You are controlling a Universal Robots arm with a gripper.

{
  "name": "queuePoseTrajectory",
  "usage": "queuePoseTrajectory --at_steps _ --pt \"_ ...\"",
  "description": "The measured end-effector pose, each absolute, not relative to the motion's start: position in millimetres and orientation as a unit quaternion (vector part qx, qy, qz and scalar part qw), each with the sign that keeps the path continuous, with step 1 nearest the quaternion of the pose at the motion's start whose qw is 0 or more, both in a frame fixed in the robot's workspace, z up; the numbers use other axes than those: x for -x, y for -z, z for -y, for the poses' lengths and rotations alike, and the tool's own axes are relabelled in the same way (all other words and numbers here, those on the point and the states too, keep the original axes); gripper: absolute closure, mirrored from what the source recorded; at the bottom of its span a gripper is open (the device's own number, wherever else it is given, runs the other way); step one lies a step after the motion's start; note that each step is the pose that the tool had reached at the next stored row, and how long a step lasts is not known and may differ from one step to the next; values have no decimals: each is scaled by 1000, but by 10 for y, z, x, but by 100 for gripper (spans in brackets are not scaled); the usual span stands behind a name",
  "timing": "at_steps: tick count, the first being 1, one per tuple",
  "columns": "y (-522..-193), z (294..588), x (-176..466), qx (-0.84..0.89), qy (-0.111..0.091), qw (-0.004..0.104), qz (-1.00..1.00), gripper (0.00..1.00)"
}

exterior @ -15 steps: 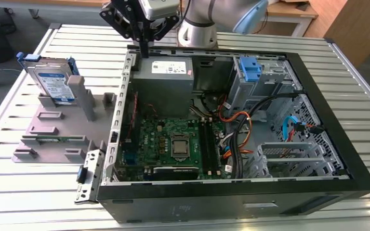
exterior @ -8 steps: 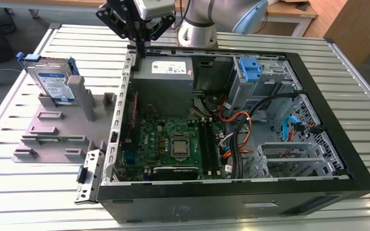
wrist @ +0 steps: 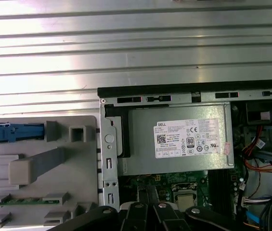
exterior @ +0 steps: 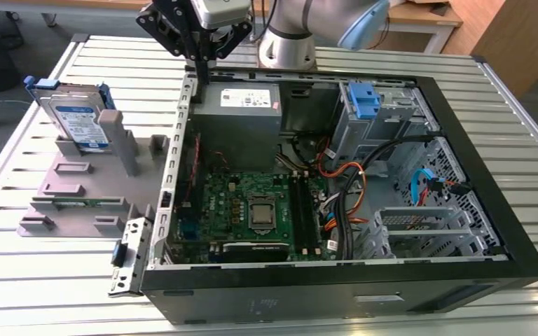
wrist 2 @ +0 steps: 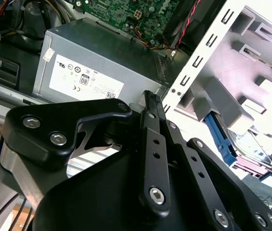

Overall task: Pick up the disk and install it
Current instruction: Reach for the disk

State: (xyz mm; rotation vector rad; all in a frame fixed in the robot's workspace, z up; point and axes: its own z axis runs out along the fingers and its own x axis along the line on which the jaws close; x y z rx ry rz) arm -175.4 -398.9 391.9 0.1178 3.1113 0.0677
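The case (exterior: 493,203) lies open on the surface (exterior: 26,280), with the stand (exterior: 82,182) just beside it on the exterior view's left. The disk (exterior: 78,119) stands upright at the stand's far end. Inside the case, the power supply (exterior: 241,105) sits at the far end and the board (exterior: 250,203) lies in front of it. The hand (exterior: 197,59) hangs above the case wall beside the power supply, apart from the disk.

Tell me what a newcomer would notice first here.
The open computer case dominates the exterior view, its green motherboard and grey power supply exposed. On the exterior view's left the disk stands on edge in a grey stand. The gripper hangs over the case's wall by the power supply.
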Motion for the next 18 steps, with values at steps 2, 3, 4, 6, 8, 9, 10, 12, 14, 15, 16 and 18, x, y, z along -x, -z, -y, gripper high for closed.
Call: queuePoseTrajectory --at_steps 2,3,4,6,8,9,10,12,14,15,16,18 --pt "-3919 3989 1760 -38 -22 14 -999 89" --pt "-3919 3990 1765 -38 -22 14 -999 89" --pt "-3919 3990 1771 -38 -22 14 -999 89" --pt "-3918 3990 1785 -38 -22 14 -999 89" --pt "-3919 3989 1798 -38 -22 14 -999 89" --pt "-3919 3989 1804 -38 -22 14 -999 89" --pt "-3919 3989 1809 -38 -22 14 -999 89" --pt "-3919 3989 1815 -38 -22 14 -999 89" --pt "-3919 3989 1816 -38 -22 14 -999 89" --pt "-3918 3989 1819 -38 -22 14 -999 89" --pt "-3918 3989 1821 -38 -22 14 -999 89" --pt "-3918 3989 1825 -38 -22 14 -999 89"
